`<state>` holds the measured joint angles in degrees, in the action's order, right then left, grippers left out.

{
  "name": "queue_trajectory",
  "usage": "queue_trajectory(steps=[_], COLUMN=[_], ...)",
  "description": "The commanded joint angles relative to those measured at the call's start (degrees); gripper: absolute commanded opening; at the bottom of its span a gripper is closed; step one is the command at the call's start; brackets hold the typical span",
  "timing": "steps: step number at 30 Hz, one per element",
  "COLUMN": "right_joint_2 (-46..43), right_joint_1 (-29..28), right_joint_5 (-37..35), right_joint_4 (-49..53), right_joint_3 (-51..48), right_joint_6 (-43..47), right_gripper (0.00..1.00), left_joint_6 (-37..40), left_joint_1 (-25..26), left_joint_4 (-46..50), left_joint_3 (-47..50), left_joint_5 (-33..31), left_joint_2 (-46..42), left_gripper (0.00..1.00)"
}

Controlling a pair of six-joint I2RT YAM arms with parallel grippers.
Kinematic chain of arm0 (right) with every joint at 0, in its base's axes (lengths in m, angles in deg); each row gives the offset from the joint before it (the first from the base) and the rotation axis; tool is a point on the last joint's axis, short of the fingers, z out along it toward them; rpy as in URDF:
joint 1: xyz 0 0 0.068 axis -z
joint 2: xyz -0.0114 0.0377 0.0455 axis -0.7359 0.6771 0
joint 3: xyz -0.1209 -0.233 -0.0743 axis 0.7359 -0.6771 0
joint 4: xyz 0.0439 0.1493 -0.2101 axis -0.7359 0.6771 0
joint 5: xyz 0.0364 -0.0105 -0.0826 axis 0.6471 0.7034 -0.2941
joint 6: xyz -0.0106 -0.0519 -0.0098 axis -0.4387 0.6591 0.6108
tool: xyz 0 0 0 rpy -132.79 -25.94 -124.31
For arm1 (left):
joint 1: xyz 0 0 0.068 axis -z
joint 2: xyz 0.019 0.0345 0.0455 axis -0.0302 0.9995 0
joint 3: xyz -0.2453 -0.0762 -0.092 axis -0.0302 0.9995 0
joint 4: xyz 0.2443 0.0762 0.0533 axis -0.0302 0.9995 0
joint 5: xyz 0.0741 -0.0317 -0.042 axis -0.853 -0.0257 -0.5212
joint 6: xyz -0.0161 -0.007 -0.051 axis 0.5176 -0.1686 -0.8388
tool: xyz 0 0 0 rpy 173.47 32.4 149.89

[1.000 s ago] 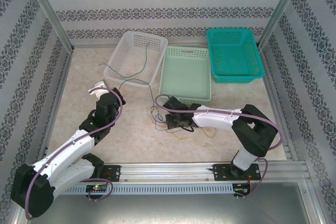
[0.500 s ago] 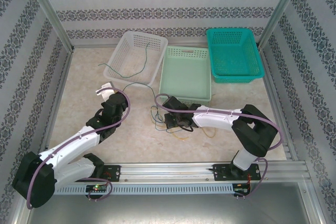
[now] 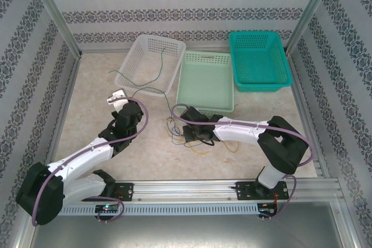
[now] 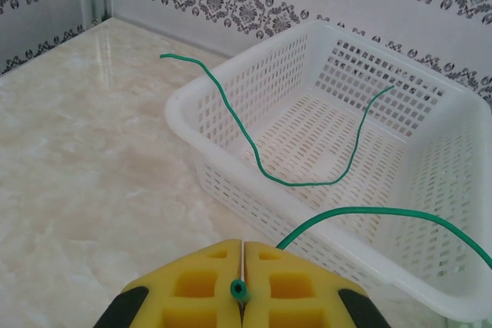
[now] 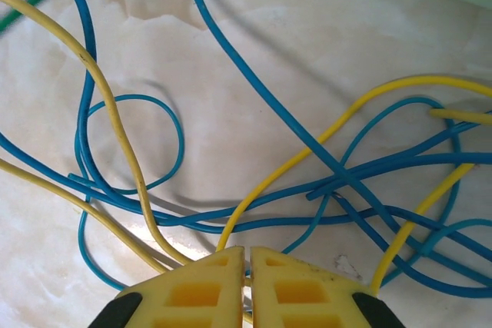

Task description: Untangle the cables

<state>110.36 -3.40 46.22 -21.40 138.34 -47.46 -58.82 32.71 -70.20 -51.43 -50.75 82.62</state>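
Bright, even light — soft shadows, crisp focus throughout.

Cables (image 5: 254,74): smooth, glossy plastic sheath. White basket (image 4: 254,197): perforated matt plastic. Table (image 4: 77,151): polished marble-look, slight sheen.

This is a robotics lab test cell rather than a lived-in room. The marble-look table (image 3: 87,103) is boxed in by patterned wallpaper panels (image 3: 186,10) along its far and side edges. Bare aluminium posts (image 3: 55,15) hold the panels at the far corners. An aluminium rail (image 3: 192,189) runs along the table's near edge, with the left arm (image 3: 87,158) and right arm (image 3: 244,132) bolted to it. At the table's far side sit a white basket (image 3: 145,45), a pale green basket (image 3: 206,85) and a teal basket (image 3: 258,56).
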Motion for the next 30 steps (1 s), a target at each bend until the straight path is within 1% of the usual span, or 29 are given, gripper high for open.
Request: queue_trajectory(steps=[1,8,15,18,21,23,30], right_joint_2=[-2.5,-4.3,-5.1,-5.3,-5.9,-6.5,-7.4], right_joint_1=[0.2,0.6,0.8,1.0,1.0,1.1,1.4], right_joint_5=[-2.3,-3.5,-3.7,-3.9,-4.3,-4.6,-5.1], right_joint_4=[1.6,2.3,2.7,3.2,3.7,3.8,3.7], right_joint_3=[-0.1,-1.2,-1.4,-1.3,-1.4,-1.7,-2.2], right_joint_6=[0.9,0.8,0.6,0.8,0.9,1.0,1.0], right_gripper=[0.12,0.12,0.12,0.12,0.12,0.12,0.13], left_joint_6=[3.4,7.7,9.1,13.0,16.7,18.9,22.1], left_joint_1=[1.3,3.5,4.3,4.3,4.3,4.3,4.3], left_joint_4=[-5.4,-12.5,-19.7,-23.9,-25.8,-28.2,-31.7], left_joint_3=[-0.1,0.4,0.5,0.1,-1.1,-1.2,-2.1], left_joint_5=[-2.8,-5.3,-7.2,-7.8,-9.0,-8.9,-7.5], left_joint_2=[1.5,4.8,7.2,9.1,10.7,11.3,10.6], left_gripper=[0.0,0.0,0.0,0.0,0.0,0.0,0.0])
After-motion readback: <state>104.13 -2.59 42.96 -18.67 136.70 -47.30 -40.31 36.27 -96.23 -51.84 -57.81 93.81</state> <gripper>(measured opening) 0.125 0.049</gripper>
